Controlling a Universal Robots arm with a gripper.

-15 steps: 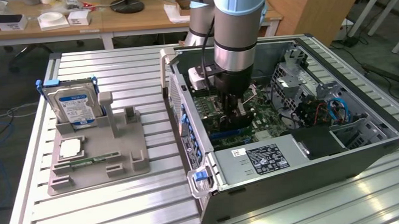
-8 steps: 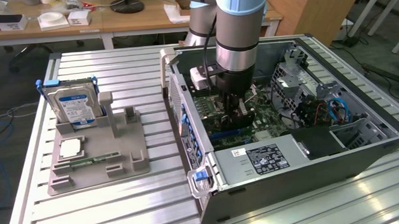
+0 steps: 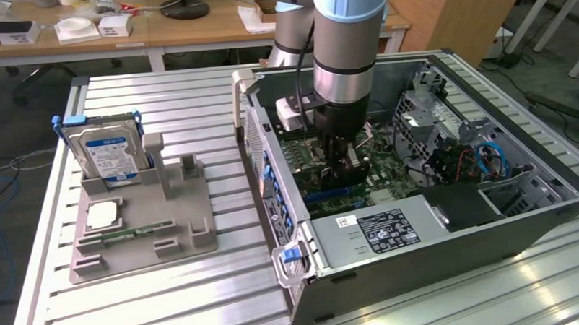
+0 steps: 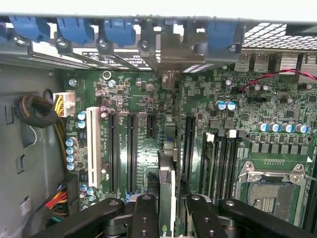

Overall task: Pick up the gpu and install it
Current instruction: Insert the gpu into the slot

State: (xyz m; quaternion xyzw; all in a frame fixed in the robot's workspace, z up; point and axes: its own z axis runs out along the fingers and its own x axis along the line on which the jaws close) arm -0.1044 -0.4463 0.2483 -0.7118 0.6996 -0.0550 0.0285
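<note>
Gripper [image 3: 340,166]: low over motherboard [image 4: 143,94]
Fingers [image 4: 144,215]: pinching gpu [image 4: 167,183] from both sides
gpu: upright, edge down, in line with motherboard's long slots

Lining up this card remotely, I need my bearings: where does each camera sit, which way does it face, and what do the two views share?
Exterior view: raised beside the table, looking down into the open computer case; the arm reaches down into it.
Wrist view: on the wrist, facing down at the motherboard; the gripper shows, closed on the gpu, which is seen edge-on.
Shared: the motherboard, the gripper and the inside of the computer case.
</note>
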